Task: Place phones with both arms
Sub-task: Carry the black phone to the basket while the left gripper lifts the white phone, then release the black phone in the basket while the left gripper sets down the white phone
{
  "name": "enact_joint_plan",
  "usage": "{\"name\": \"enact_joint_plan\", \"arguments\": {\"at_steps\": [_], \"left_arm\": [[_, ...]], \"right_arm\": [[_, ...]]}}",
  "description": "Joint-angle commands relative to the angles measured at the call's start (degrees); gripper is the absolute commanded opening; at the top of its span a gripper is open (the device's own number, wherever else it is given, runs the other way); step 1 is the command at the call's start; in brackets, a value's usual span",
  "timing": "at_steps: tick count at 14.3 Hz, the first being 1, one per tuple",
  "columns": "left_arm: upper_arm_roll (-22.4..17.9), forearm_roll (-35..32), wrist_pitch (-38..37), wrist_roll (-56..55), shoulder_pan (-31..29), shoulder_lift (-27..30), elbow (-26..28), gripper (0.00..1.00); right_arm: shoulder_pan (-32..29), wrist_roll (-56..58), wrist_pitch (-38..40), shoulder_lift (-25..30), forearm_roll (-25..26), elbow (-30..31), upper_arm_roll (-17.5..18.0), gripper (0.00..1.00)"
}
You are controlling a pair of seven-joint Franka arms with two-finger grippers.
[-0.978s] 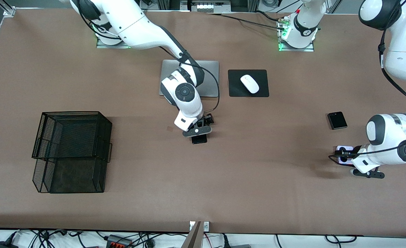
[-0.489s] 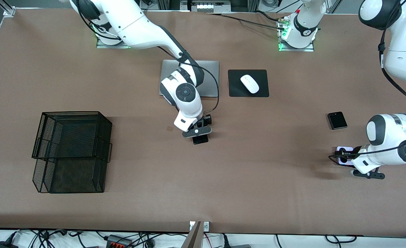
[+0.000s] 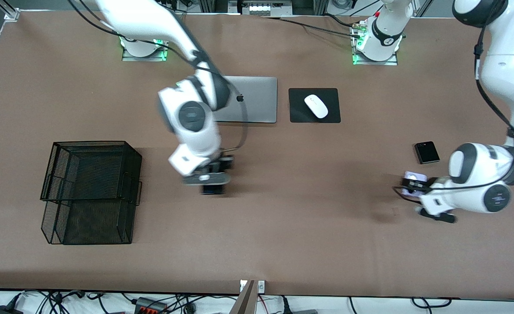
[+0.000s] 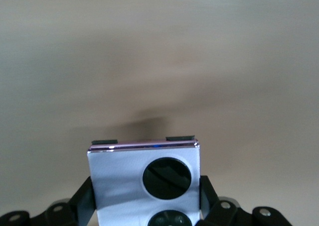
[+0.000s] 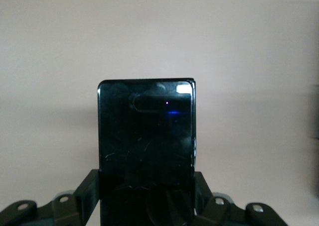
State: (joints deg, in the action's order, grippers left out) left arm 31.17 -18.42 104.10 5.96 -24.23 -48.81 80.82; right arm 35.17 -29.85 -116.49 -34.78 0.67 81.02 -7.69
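fingers of the right gripper clamp the long black phone at frame center, the left gripper clamps the lavender phone at lower right, above it the flip phone lies.

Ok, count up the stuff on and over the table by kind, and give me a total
Phones: 3, slim black phone in right gripper, lavender phone in left gripper, black flip phone on table
Laptop: 1
Mouse: 1
Mouse pad: 1
Wire baskets: 1 stack
Total: 7
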Motion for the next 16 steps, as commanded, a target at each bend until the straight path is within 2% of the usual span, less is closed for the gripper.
{"name": "enact_joint_plan", "arguments": {"at_steps": [1, 2, 4, 7, 12, 14, 16], "left_arm": [[7.4, -0.9, -2.6, -7.3, 1.6, 0.9, 0.7, 0.26], [8.9, 0.6, -2.2, -11.6, 3.2, 0.6, 0.7, 0.25], [8.8, 3.9, 1.5, -20.2, 11.3, -0.1, 0.5, 0.25], [8.6, 4.1, 15.1, -32.3, 19.2, -3.1, 0.5, 0.24], [8.4, 4.0, 35.2, -39.5, 28.5, -9.7, 0.5, 0.24], [7.3, 4.0, 38.7, -39.9, 31.1, -10.9, 0.6, 0.24], [6.4, 4.1, 38.8, -39.9, 32.3, -11.2, 0.6, 0.24]], "right_arm": [[-7.6, 4.6, 7.6, 5.2, 0.3, 2.6, 0.5, 0.23], [-10.6, 7.5, 9.9, 6.2, 0.3, 2.6, 0.5, 0.23], [-16.0, 15.4, 13.7, 7.5, 0.2, 2.6, 0.5, 0.23], [-21.6, 19.6, 16.6, 7.6, -0.1, 3.8, 0.5, 0.24], [-23.8, 19.8, 16.3, 5.9, -0.1, 6.2, 0.5, 0.24], [-24.4, 19.8, 15.7, 5.0, -0.1, 6.1, 0.5, 0.24], [-24.6, 20.6, 13.3, 3.8, 0.0, 6.1, 0.5, 0.24]]}}
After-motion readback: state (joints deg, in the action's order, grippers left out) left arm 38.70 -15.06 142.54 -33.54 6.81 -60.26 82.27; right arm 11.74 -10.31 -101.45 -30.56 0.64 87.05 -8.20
